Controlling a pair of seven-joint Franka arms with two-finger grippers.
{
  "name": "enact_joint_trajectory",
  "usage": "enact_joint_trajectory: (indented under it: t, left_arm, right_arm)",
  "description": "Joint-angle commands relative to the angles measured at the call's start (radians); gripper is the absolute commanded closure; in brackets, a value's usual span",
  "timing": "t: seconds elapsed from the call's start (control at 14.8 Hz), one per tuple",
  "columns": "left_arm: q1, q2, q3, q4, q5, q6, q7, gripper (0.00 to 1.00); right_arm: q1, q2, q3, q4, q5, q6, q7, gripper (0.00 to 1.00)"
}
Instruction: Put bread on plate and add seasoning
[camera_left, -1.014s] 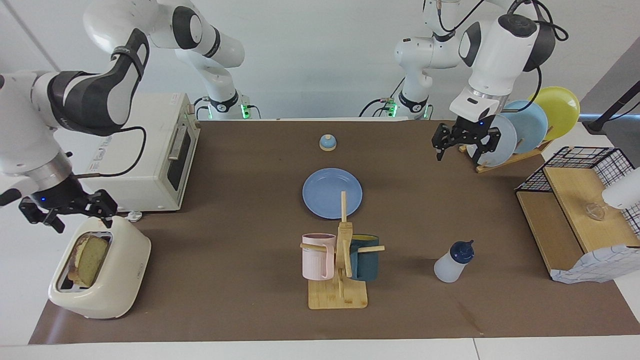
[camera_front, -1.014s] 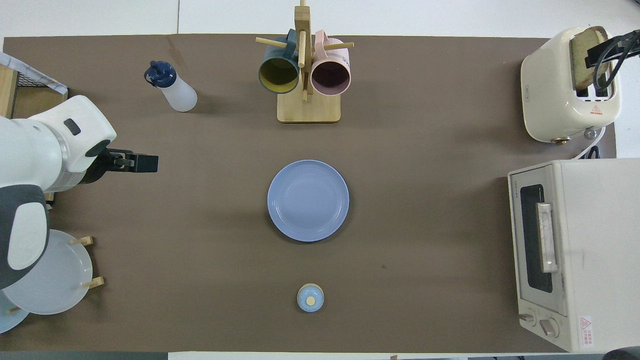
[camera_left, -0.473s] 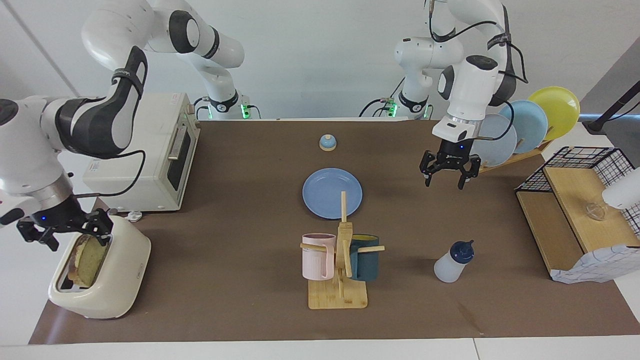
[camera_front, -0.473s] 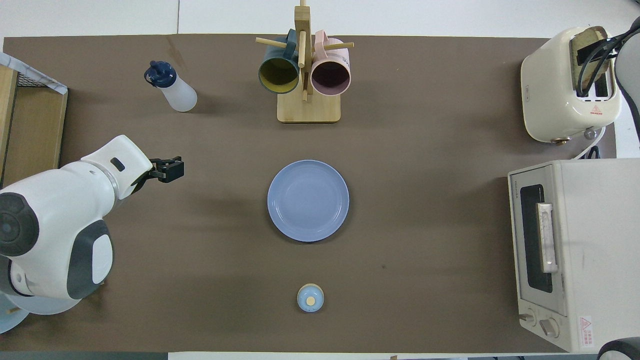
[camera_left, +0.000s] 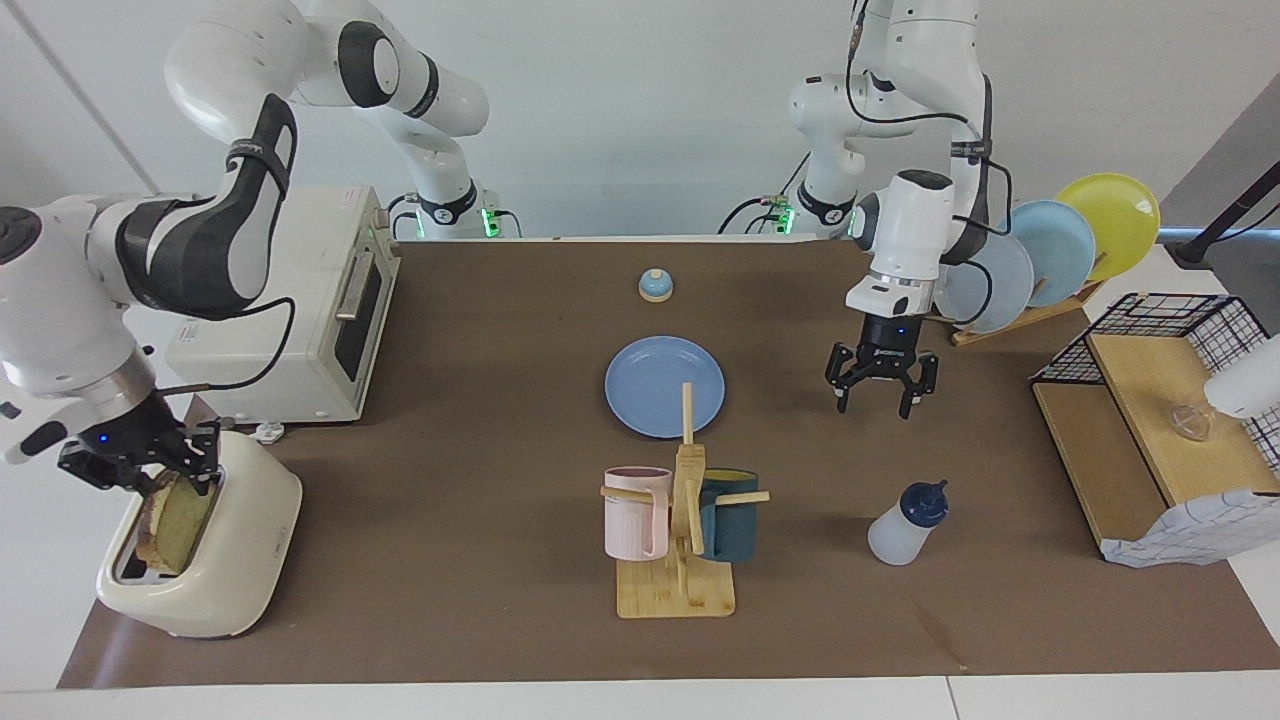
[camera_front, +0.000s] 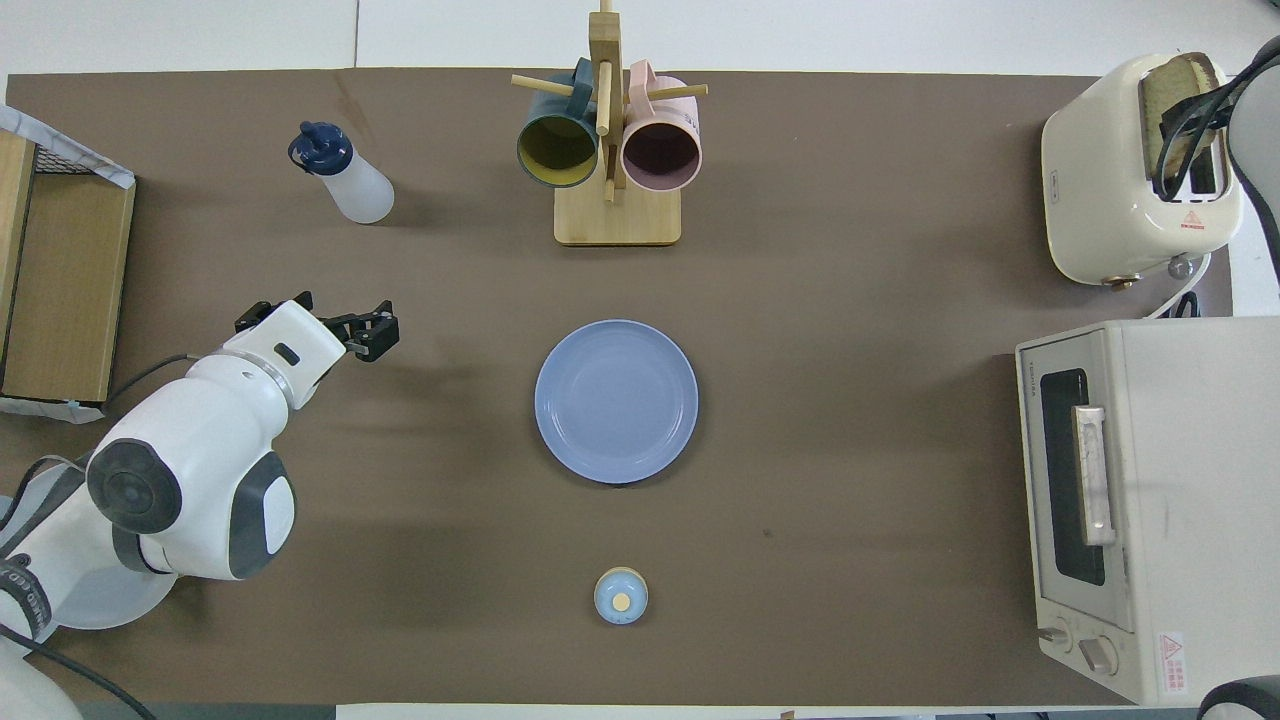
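Worktop (camera_left: 480, 420), brown-covered, carrying the following. Bread (camera_left: 178, 518): one slice, standing in the slot of a cream toaster (camera_left: 215, 560) at the right arm's end, farther from the robots than the toaster oven (camera_left: 300, 310). Right gripper (camera_left: 150, 470): down at the top edge of the slice, jaws set to either side of it; whether they have clamped it cannot be told. Plate (camera_left: 664, 385): medium blue, flat at mid-worktop, bare. Seasoning (camera_left: 905, 525): translucent bottle with navy cap, upright, toward the left arm's end, farther from the robots than the plate. Left gripper (camera_left: 880, 390): pointing down over bare worktop between plate and bottle, well above the surface, jaws released and spread wide, nothing in them. Mug rack (camera_left: 680, 560): wooden, with one pink and one dark teal mug, just farther from the robots than the plate. Bell (camera_left: 655, 285): small, blue-domed, nearer to the robots than the plate. Plate rack (camera_left: 1050, 250): grey-blue, light blue and yellow plates on edge, at the left arm's end.
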Motion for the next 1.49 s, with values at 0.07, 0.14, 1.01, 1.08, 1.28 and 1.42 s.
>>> enact_joint_trajectory:
  t: [0.07, 0.14, 1.01, 1.08, 1.28, 1.42]
  left_arm:
    - [-0.01, 0.104, 0.013, 0.049, 0.003, 0.129, -0.029, 0.0]
    - [-0.007, 0.132, 0.013, 0.078, 0.003, 0.147, -0.028, 0.0]
    - [0.002, 0.285, 0.027, 0.267, 0.006, 0.203, -0.016, 0.0]
    - [0.001, 0.298, 0.035, 0.281, 0.006, 0.204, -0.016, 0.0]
    - [-0.006, 0.348, 0.055, 0.353, 0.009, 0.204, -0.014, 0.0]
    - [-0.009, 0.371, 0.056, 0.383, 0.008, 0.203, -0.016, 0.0]
  right_arm:
    - [-0.025, -0.026, 0.024, -0.006, -0.013, -0.037, -0.046, 1.0]
    - [-0.025, -0.039, 0.024, -0.004, -0.016, -0.044, -0.047, 1.0]
    - [0.164, -0.327, 0.054, -0.013, 0.224, -0.404, 0.123, 1.0]
    - [0.166, -0.359, 0.057, -0.047, 0.28, -0.449, 0.242, 1.0]
    - [0.169, -0.505, 0.076, -0.287, 0.448, -0.423, 0.385, 1.0]
    - [0.194, -0.583, 0.079, -0.456, 0.542, -0.341, 0.442, 1.0]
